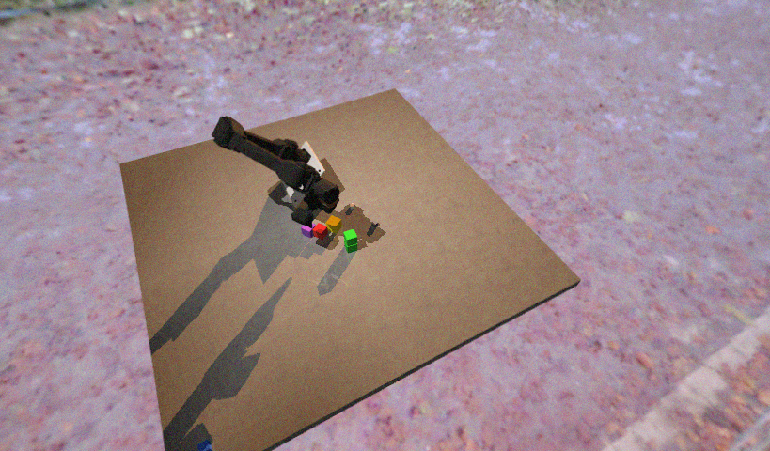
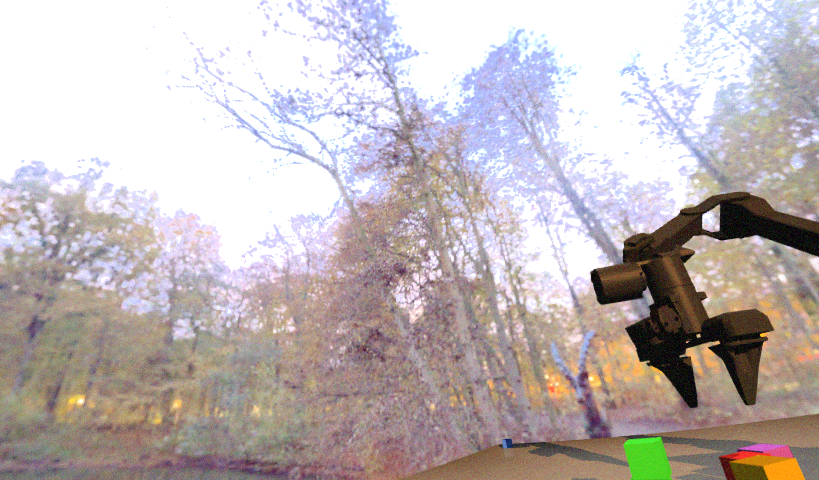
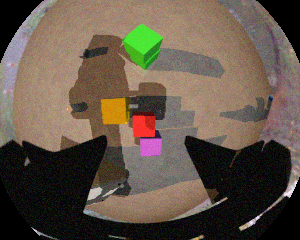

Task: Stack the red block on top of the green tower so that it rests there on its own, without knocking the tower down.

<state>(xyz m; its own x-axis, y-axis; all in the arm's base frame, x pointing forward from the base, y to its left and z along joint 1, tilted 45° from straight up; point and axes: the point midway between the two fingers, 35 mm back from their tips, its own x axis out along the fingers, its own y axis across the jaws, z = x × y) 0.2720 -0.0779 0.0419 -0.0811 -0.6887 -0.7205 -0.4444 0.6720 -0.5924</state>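
The red block (image 1: 320, 230) (image 2: 729, 465) (image 3: 144, 125) sits on the brown board (image 1: 444, 268), between the purple and orange blocks. The green tower (image 1: 350, 240) (image 2: 647, 457) (image 3: 142, 44) stands upright a short way off, two green blocks high, with nothing on top. My gripper (image 2: 721, 405) (image 3: 146, 140) is open and empty, pointing down. It hangs above the blocks, well clear of the red one. In the wrist view the red block shows just ahead of the space between the fingertips. The fingers are hard to make out in the top view.
A purple block (image 1: 306, 230) (image 2: 773, 450) (image 3: 151, 146) lies close beside the red one. An orange block (image 1: 333, 224) (image 2: 770, 469) (image 3: 113, 111) is on its other side. Two small dark pieces (image 1: 373, 227) (image 3: 94, 52) lie nearby. A blue block (image 1: 204, 445) (image 2: 506, 443) is far off.
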